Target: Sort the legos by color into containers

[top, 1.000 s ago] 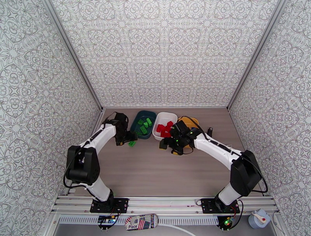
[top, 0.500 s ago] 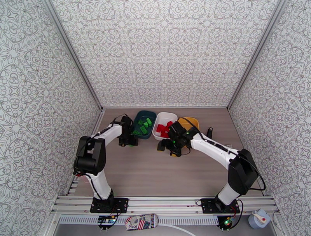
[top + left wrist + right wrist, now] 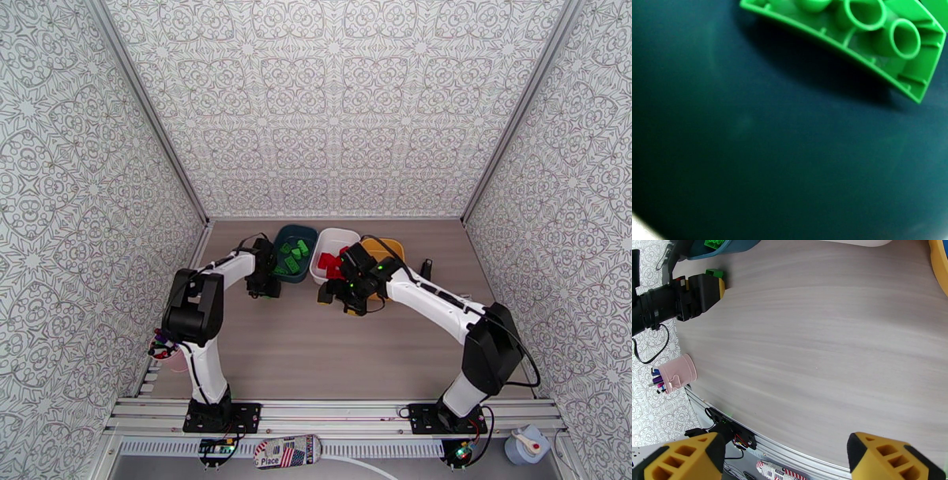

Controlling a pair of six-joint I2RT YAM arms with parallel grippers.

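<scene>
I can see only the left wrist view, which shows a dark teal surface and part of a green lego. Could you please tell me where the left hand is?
Observer: In the top view, the left hand is low beside the near left corner of the dark teal tub, outside it.
Operator: Thank you. Is anything in that tub yet?
Observer: Yes, several green legos lie inside it.
Operator: And how is the other arm, please?
Observer: In its own wrist view, the right hand is open, with nothing between its fingers, above the table.
</scene>
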